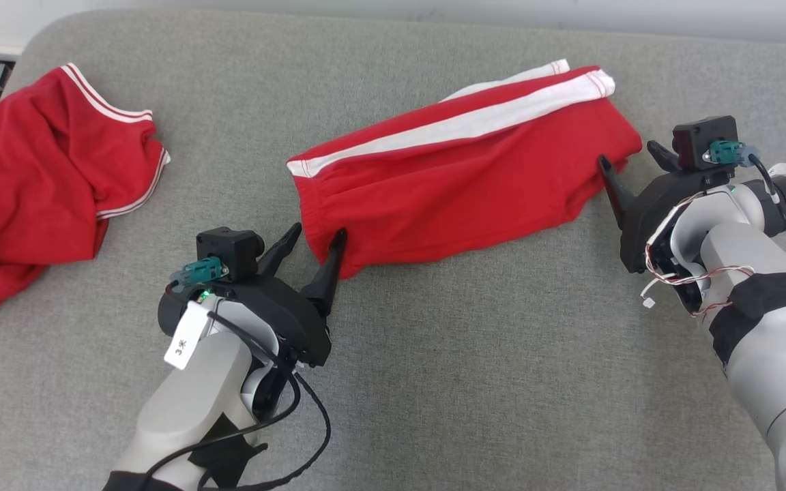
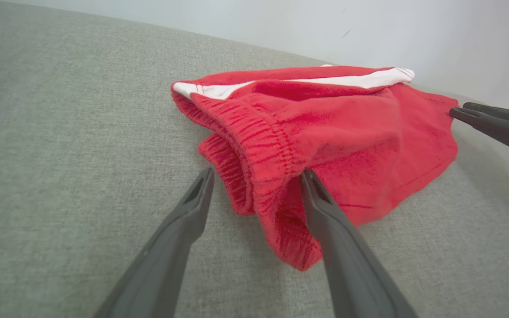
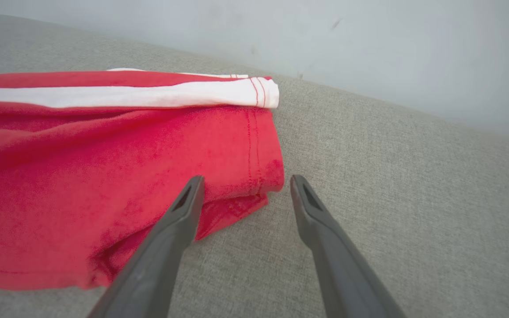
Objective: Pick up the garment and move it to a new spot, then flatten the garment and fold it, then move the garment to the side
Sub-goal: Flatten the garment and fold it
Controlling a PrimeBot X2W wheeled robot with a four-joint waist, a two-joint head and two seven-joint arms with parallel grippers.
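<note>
Jaws at each end of garment (image 1: 461, 184)

I'm reading a white tag (image 1: 183, 343) hanging on my left arm (image 1: 188, 402), showing "3" then a character resembling 米.

The second red garment (image 1: 38, 184) is running off the left edge of the head view. In the right wrist view the folded garment (image 3: 104, 176) is being cut by the left edge, and the right jaws are hiding part of its near hem.
</note>
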